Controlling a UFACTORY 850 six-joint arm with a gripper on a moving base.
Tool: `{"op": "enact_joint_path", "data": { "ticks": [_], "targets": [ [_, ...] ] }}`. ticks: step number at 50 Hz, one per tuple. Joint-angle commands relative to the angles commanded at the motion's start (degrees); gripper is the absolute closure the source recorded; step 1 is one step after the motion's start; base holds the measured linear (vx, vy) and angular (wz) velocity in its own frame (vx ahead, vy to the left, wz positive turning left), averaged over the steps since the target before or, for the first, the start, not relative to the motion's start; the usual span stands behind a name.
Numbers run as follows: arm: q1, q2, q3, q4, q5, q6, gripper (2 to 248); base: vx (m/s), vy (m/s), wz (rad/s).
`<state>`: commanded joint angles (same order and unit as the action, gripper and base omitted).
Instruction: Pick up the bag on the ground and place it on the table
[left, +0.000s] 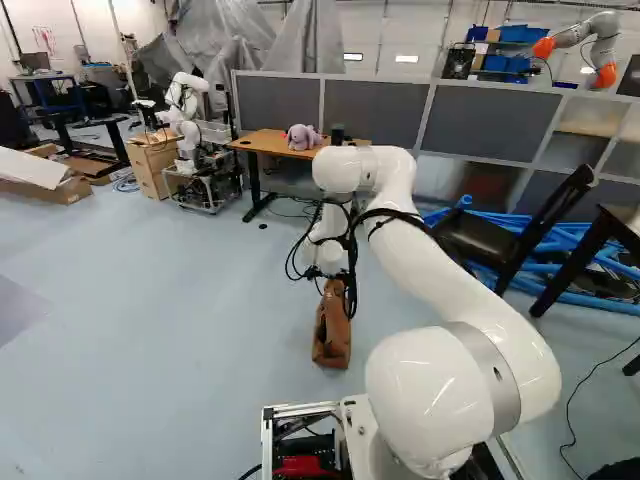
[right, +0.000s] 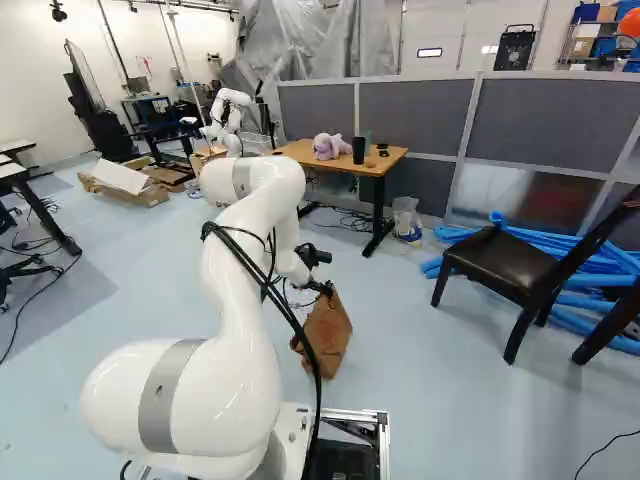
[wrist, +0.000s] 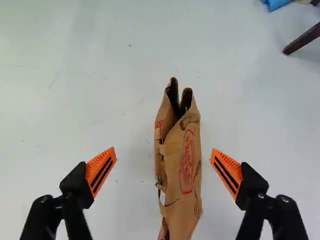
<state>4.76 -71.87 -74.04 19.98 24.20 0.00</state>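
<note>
Gripper (wrist: 163, 149) is right up close, fingers spread wide, nothing grabbed. Brown bag (wrist: 188, 165) is on the floor (wrist: 75, 85), well short of the tabletop (right: 398, 156)'s near edge. I'd centre, go lower, then squeeze its flat sides gently. Long axis runs fore-and-aft between the fingers, split end pointing ahead.

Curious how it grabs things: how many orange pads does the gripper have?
2: one orange pad on one side of the brown bag, the other pad on its opposite side. Neither looks hidden.
</note>
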Motion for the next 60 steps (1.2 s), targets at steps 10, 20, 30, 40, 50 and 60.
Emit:
{"op": "enact_joint_path", "data": {
  "ticks": [10,20,30,40,50,60],
  "targets": [
    [0.0,-2.1,-1.7,0.0,0.0,0.0,3,0.0,0.0,0.0],
    [0.0,-4.1,-3.4,0.0,0.0,0.0,3,0.0,0.0,0.0],
    [0.0,-6.2,-5.2,0.0,0.0,0.0,3,0.0,0.0,0.0],
    [0.0,-8.3,-7.1,0.0,0.0,0.0,3,0.0,0.0,0.0],
    [0.0,-10.4,-9.0,0.0,0.0,0.0,3,0.0,0.0,0.0],
    [0.0,-12.6,-11.0,0.0,0.0,0.0,3,0.0,0.0,0.0]
  ]
}}
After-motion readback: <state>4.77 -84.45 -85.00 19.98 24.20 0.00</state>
